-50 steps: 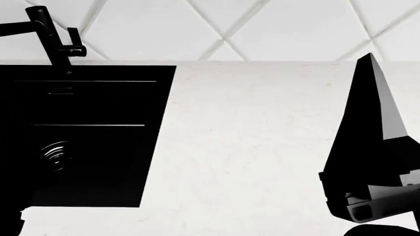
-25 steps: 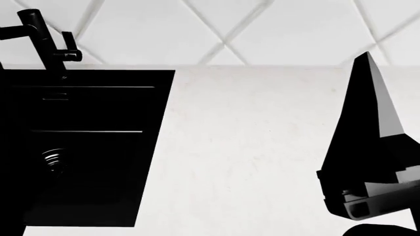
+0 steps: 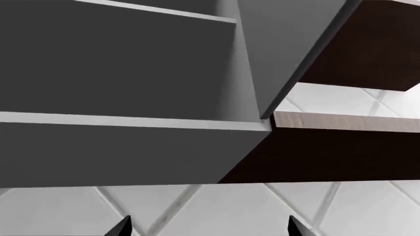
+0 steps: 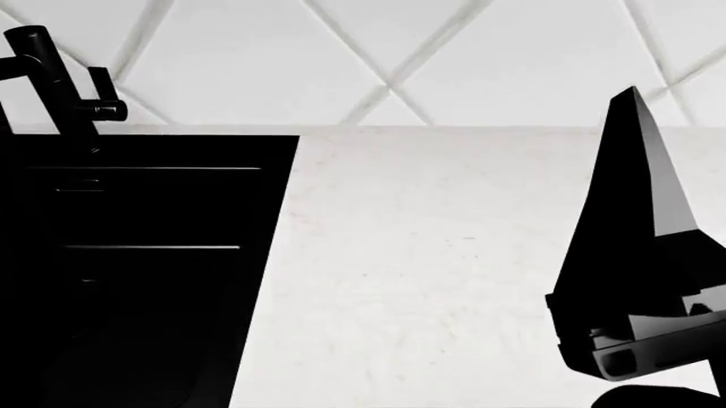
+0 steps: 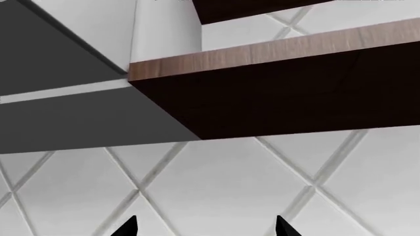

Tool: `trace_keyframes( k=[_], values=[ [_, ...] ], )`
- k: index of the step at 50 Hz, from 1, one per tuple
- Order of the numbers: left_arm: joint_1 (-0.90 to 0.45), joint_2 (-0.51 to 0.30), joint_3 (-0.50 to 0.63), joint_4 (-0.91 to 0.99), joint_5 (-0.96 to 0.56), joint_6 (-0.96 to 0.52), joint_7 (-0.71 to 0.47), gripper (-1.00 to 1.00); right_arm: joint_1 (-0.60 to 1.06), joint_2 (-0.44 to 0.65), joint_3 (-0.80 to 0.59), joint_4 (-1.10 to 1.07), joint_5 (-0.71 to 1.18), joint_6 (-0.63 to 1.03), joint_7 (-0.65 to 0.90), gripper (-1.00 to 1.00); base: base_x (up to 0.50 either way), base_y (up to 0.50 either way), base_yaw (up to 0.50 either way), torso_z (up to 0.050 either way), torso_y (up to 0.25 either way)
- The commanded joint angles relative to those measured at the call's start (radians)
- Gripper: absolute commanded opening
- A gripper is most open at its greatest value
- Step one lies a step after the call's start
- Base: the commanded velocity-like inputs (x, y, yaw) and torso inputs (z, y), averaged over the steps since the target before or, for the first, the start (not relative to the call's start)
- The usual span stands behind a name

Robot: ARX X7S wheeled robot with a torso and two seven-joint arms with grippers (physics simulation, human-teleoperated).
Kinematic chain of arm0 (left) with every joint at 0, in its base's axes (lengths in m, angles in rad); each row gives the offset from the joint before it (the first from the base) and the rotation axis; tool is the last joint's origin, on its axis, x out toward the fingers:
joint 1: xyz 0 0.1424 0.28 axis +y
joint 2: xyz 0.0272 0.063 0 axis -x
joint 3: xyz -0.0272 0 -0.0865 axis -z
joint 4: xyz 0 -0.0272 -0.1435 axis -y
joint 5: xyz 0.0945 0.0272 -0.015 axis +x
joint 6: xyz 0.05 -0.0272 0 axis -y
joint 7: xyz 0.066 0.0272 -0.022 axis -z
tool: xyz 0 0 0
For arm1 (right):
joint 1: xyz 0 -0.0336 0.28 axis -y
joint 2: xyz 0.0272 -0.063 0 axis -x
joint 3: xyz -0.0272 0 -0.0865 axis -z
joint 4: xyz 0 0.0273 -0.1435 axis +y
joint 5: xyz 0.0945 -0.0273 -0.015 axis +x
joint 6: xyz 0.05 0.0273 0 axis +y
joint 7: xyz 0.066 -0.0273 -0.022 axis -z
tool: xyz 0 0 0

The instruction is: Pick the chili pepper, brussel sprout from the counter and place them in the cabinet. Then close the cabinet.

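Note:
Neither the chili pepper nor the brussel sprout shows in any view. The white counter lies bare in the head view. The grey cabinet shows in the left wrist view from below, standing open, with a shelf edge and a grey panel. My left gripper points up at it, open and holding nothing. My right gripper is also open and holds nothing, aimed at the tiled wall under a dark wood shelf. The right arm rises as a black pointed shape at the head view's right.
A black sink basin is set into the counter at the left, with a black faucet behind it. A white diamond-tiled wall backs the counter. The cabinet's grey underside adjoins the wood shelf.
The head view has shifted: sink, faucet and counter's back edge sit lower and further left in the picture, and more tiled wall shows. The right arm holds almost the same place.

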Motion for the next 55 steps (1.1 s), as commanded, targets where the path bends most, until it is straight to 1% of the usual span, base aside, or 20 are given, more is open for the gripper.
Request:
trace_keyframes(
  k=[1,5,9,14,18,23,30,33,41,44,46,50,55],
  values=[
    [-0.001,-0.009,-0.005,0.0,-0.009,-0.002,0.011,1.0,0.01,0.002,-0.014,0.0,0.007,-0.005,0.015,1.0,0.0,0.0,0.0,0.0,0.0],
    [0.0,-0.01,0.006,0.0,-0.001,0.004,0.006,1.0,0.053,0.031,-0.068,-0.002,-0.016,-0.046,0.026,1.0,0.0,0.0,0.0,0.0,0.0],
    [0.0,-0.022,0.017,0.0,0.0,0.012,0.015,1.0,0.126,0.083,-0.128,-0.003,-0.075,-0.088,0.03,1.0,0.0,0.0,0.0,0.0,0.0],
    [0.001,-0.021,0.045,0.0,0.018,0.025,0.018,1.0,0.298,0.157,-0.262,-0.003,-0.212,-0.103,0.032,1.0,0.0,0.0,0.0,0.0,0.0],
    [0.001,-0.022,0.055,0.0,0.021,0.031,0.031,1.0,0.412,0.225,-0.413,0.003,-0.315,-0.154,0.025,1.0,0.0,0.0,0.0,0.0,0.0],
    [0.004,-0.032,0.068,0.0,0.025,0.043,0.045,1.0,0.487,0.233,-0.491,0.064,-0.384,-0.132,-0.015,1.0,0.0,0.0,0.0,0.0,0.0],
    [0.024,-0.055,0.07,0.0,0.029,0.057,0.072,1.0,0.656,0.284,-0.589,0.169,-0.424,-0.136,-0.042,1.0,0.0,0.0,0.0,0.0,0.0],
    [0.041,-0.07,0.066,-0.001,0.033,0.061,0.084,1.0,0.723,0.285,-0.612,0.228,-0.457,-0.12,-0.075,1.0,0.0,0.0,0.0,0.0,0.0],
    [0.09,-0.063,0.064,-0.043,0.06,0.112,0.082,1.0,0.832,0.218,-0.623,0.326,-0.618,-0.029,-0.218,1.0,0.0,0.0,0.0,0.0,0.0],
    [0.097,-0.075,0.057,-0.044,0.056,0.113,0.095,1.0,0.87,0.195,-0.636,0.353,-0.716,-0.007,-0.294,1.0,0.0,0.0,0.0,0.0,0.0],
    [0.1,-0.081,0.052,-0.041,0.054,0.11,0.098,1.0,0.893,0.178,-0.653,0.364,-0.818,-0.004,-0.375,1.0,0.0,0.0,0.0,0.0,0.0],
    [0.11,-0.082,0.046,-0.04,0.057,0.112,0.096,1.0,0.93,0.16,-0.735,0.381,-1.085,-0.048,-0.586,1.0,0.0,0.0,0.0,0.0,0.0],
    [0.126,-0.083,0.044,-0.047,0.067,0.122,0.093,1.0,0.966,0.171,-0.869,0.456,-1.328,-0.188,-0.785,1.0,0.0,0.0,0.0,0.0,0.0]
  ],
)
